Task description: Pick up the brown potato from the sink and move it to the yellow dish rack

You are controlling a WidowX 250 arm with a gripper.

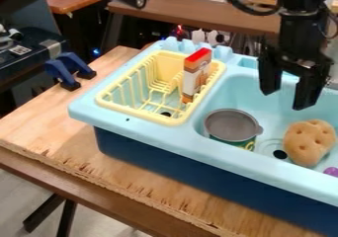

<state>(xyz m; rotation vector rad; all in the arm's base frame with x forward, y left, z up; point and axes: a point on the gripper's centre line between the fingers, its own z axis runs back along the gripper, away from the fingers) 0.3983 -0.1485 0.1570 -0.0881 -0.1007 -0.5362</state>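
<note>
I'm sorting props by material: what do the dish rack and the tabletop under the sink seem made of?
The dish rack looks like satin plastic, probably molded: thick, rounded, evenly yellow bars. The tabletop seems matt, unvarnished plywood: visible grain and a splintered edge.

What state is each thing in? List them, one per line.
Gripper: open, empty
Box: standing on end
Yellow rack: upright, holding the box
Grey-topped can: upright in the sink
Brown potato-like piece: whole, lying in the sink
</note>
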